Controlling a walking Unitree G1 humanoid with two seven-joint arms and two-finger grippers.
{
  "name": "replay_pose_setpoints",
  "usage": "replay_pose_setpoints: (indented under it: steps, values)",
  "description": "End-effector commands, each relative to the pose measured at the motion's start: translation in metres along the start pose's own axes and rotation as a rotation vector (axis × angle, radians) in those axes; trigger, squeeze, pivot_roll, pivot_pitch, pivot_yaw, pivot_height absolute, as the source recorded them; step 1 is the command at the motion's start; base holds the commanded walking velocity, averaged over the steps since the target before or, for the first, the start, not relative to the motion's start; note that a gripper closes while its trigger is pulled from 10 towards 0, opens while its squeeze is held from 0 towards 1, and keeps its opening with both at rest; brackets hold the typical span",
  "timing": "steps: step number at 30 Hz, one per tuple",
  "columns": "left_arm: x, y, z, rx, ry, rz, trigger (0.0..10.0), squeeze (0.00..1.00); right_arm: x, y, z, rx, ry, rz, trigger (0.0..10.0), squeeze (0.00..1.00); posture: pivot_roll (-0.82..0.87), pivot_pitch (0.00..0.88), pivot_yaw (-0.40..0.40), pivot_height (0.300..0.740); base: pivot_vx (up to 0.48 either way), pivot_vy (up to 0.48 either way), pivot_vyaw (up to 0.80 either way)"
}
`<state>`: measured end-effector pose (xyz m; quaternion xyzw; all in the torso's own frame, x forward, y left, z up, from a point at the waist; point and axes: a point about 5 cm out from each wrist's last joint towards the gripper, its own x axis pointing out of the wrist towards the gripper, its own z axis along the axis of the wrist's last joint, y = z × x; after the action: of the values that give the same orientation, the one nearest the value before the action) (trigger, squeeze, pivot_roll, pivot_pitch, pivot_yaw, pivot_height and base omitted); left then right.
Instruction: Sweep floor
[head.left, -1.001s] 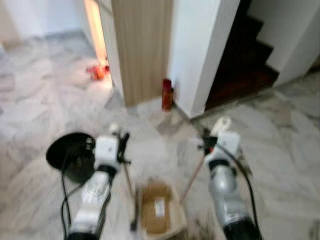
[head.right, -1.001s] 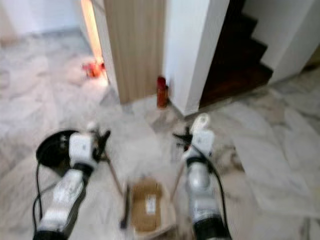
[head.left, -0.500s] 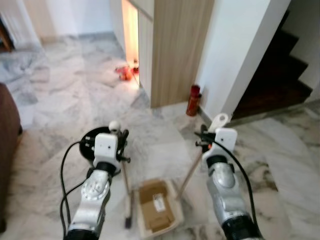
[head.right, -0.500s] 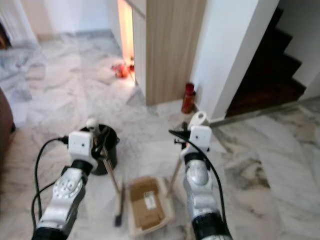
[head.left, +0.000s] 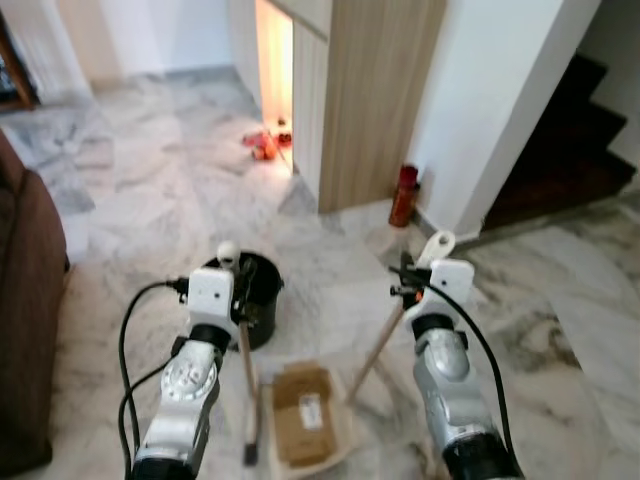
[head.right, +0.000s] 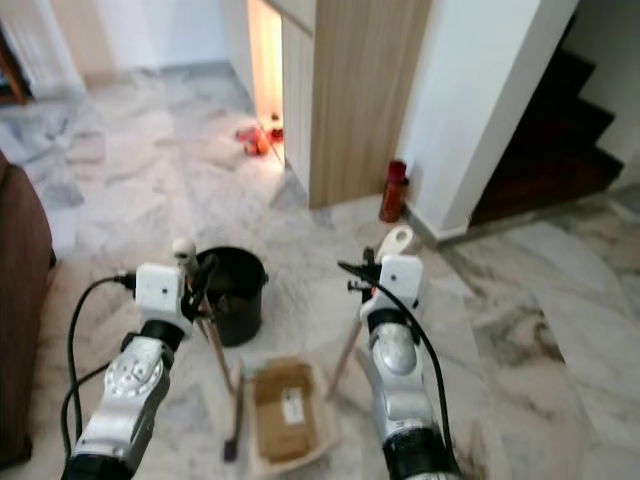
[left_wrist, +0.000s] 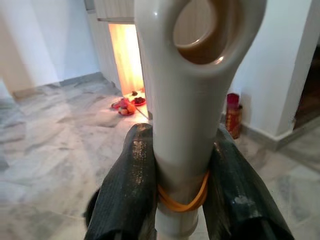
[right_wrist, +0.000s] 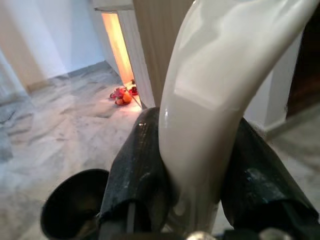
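My left gripper is shut on the white top of a broom handle. Its wooden stick runs down to a dark brush head on the marble floor. My right gripper is shut on the white grip of a long-handled dustpan. The pan rests on the floor between my arms, and a flat brown cardboard piece lies in it. A black bin stands just beyond the left gripper.
Ahead stand a wooden cabinet side and a white wall, with a red canister at their foot. Dark stairs rise at the right. A brown sofa fills the left edge. Small red things lie by the lit doorway.
The whole picture has shifted, so the camera moved; the black bin now sits nearer the middle and the sofa has come into view. Both grippers keep their holds.
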<state>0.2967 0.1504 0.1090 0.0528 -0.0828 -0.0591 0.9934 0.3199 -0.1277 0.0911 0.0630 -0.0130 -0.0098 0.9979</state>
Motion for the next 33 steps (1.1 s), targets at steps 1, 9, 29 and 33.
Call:
replay_pose_setpoints:
  steps: [1,9,29,33]
  values:
    - [0.0045,-0.0042,0.0109,-0.003,-0.050,-0.015,10.0,0.00,0.0022,-0.0023,0.0076,0.011,-0.035,-0.011,10.0,0.00,0.10,0.003,-0.004,0.740,0.000,0.000,0.00]
    - [0.0045,-0.0042,0.0113,-0.001,-0.053,-0.015,10.0,0.00,0.0022,-0.0024,0.0075,0.004,-0.035,-0.011,10.0,0.00,0.11,0.004,-0.002,0.740,0.000,0.000,0.00]
    - [0.0042,-0.0050,0.0098,-0.001,-0.041,-0.008,10.0,0.00,0.0022,-0.0024,0.0072,-0.005,-0.034,-0.002,10.0,0.00,0.10,0.005,-0.006,0.740,0.000,0.000,0.49]
    - [0.0042,-0.0051,0.0097,-0.002,-0.041,-0.007,10.0,0.00,0.0021,-0.0023,0.0071,-0.004,-0.033,-0.001,10.0,0.00,0.10,0.004,-0.007,0.740,0.000,0.000,0.80]
